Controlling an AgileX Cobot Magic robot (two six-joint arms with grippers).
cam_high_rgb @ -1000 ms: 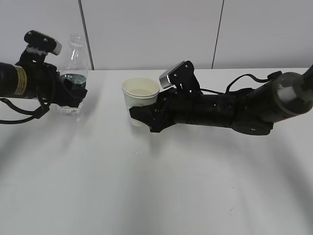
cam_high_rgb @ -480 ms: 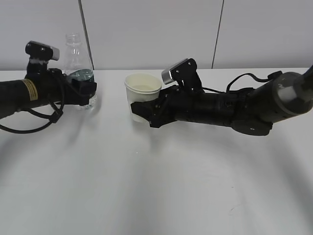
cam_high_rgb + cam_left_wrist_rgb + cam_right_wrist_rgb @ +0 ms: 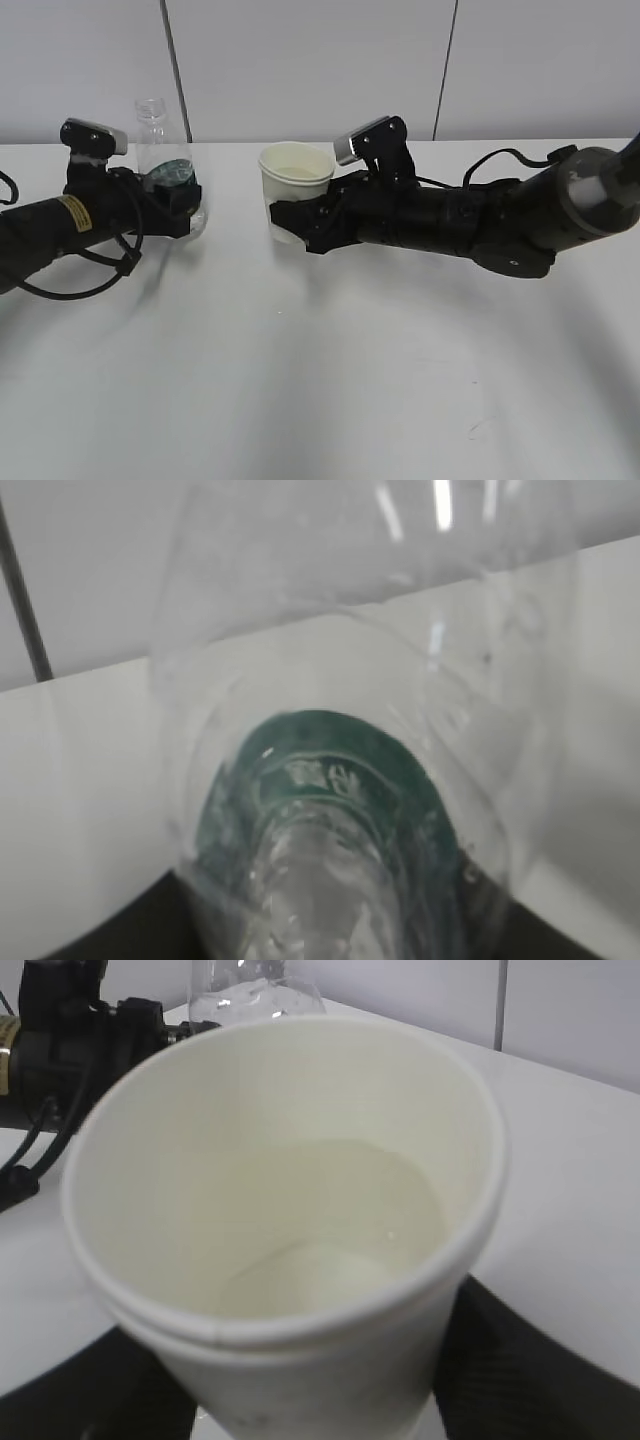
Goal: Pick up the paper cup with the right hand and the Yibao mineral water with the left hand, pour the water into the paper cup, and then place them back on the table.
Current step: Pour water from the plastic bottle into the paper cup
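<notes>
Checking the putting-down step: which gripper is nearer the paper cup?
Right: the right gripper is clamped around the paper cup; the left gripper holds the bottle, apart from it.

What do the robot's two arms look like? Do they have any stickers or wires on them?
Both are chunky black tubes. The black left arm has a small yellow sticker, a silver-grey plate on top at the wrist, and a looping black cable underneath. The black right arm has a silver-grey wrist plate too, a grey band at its far joint, and a black cable along its top.
</notes>
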